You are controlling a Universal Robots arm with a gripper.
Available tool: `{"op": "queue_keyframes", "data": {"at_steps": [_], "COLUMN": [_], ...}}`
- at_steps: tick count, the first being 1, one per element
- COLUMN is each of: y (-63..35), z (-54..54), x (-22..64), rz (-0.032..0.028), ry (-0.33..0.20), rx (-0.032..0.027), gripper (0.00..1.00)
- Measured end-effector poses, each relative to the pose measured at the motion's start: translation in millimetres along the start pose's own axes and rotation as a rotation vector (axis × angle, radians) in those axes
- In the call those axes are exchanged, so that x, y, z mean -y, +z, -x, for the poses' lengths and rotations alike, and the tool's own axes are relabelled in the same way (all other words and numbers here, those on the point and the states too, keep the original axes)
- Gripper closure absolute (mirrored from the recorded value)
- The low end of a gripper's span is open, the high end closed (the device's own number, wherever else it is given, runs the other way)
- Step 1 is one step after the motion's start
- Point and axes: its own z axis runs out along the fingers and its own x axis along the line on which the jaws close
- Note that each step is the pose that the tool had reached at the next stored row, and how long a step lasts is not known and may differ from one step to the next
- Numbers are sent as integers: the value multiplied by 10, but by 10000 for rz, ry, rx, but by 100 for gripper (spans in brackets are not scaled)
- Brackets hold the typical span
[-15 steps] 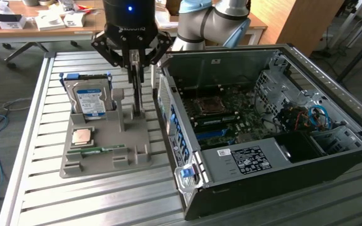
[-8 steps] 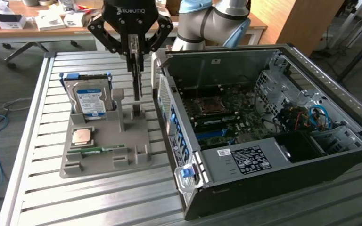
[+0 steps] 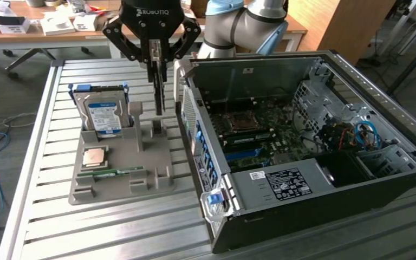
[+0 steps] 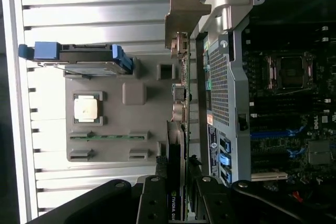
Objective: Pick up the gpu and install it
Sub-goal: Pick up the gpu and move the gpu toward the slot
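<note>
The end effector (image 3: 155, 77) points straight down over the grey parts holder (image 3: 121, 181) on the slatted desk (image 3: 45, 227), just beside the open computer case (image 3: 302, 157) on the side toward the exterior view's left. The arm (image 3: 255, 21) reaches in from behind the case, its wrist vertical.

The exterior view gives the gpu (image 3: 158, 100) as a thin dark strip hanging edge-on beneath the fingers, near the holder's upright posts. Its lower edge hangs well above the holder, clear of its slot. It also shows the case's motherboard and cables from above. The wrist view looks down the length of the gpu (image 4: 175, 192), showing its printed label, its green edge and the metal bracket at its far end, close to the case's rear panel. There the hard drive (image 4: 79, 59), the processor (image 4: 86, 109) and the memory stick (image 4: 107, 136) sit in their places on the holder.

The end effector's jaws are part closed, clamped on the gpu's two flat faces.
</note>
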Motion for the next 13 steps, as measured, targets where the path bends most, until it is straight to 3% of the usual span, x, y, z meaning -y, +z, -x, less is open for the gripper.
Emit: {"op": "queue_keyframes", "data": {"at_steps": [8,13], "y": [6,12], "z": [201,404], "x": [-15,-31], "rz": [25,71], "ry": [1,3], "rx": [-3,-16], "gripper": [74,74]}}
